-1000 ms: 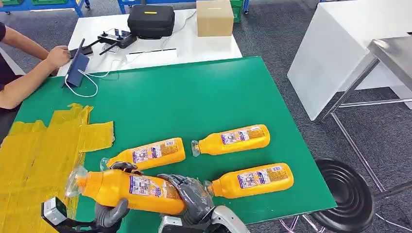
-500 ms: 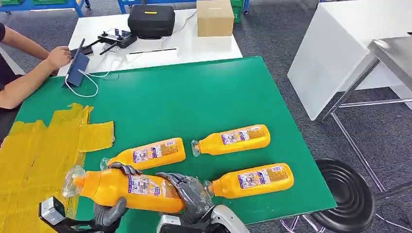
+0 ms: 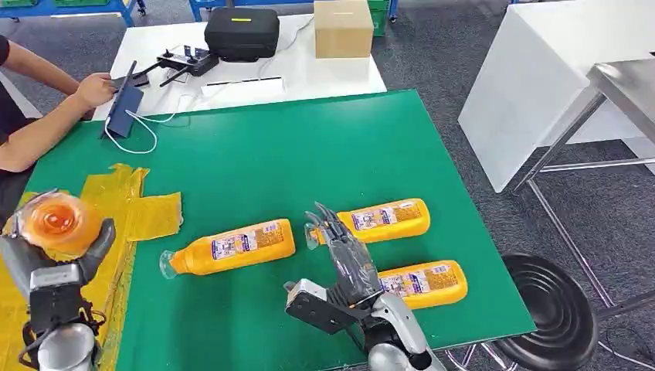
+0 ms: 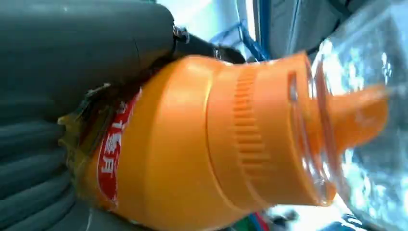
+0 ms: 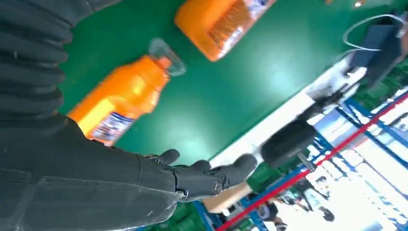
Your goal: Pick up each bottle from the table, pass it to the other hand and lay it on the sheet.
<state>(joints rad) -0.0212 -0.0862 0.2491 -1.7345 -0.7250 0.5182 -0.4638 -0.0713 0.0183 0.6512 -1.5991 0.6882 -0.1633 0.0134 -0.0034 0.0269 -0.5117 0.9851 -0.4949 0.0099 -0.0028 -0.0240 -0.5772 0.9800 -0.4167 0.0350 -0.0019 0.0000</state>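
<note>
The left hand (image 3: pixel 58 255) now grips the bottle (image 3: pixel 55 222) alone above the yellow sheet (image 3: pixel 147 212), the right hand (image 3: pixel 347 259) having let go, fingers spread, so laying down comes next.

We look down on a grey carpeted floor (image 3: pixel 440 69). Beyond the green table (image 3: pixel 309 154) stands a white table (image 3: pixel 255 69) bearing a black case (image 3: pixel 241 32) and a cardboard box (image 3: pixel 343 28). To the right are a white cabinet (image 3: pixel 541 77), a steel table (image 3: pixel 618 93) and a black stool (image 3: pixel 552 309).
</note>
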